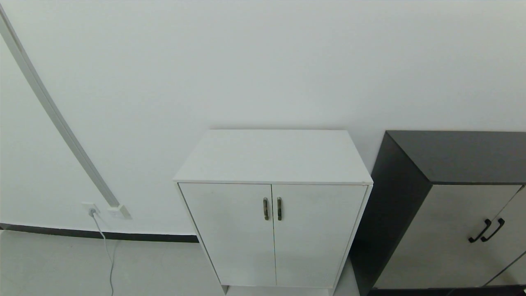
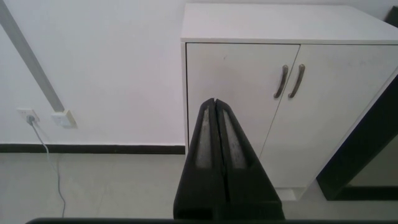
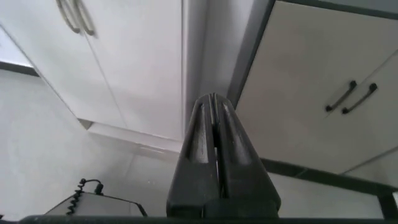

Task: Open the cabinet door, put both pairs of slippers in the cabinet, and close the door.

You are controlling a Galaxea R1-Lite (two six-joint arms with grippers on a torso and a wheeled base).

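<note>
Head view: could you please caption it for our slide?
Closed white cabinet standing beside a black cabinet.

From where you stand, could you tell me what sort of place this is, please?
Probably a plain indoor room, perhaps an entryway: a white cabinet with closed double doors against a bare wall, a black cabinet beside it, and a wall socket.

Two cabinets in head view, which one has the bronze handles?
The white cabinet, left of the dark-sided cabinet, whose handles are black.
</note>
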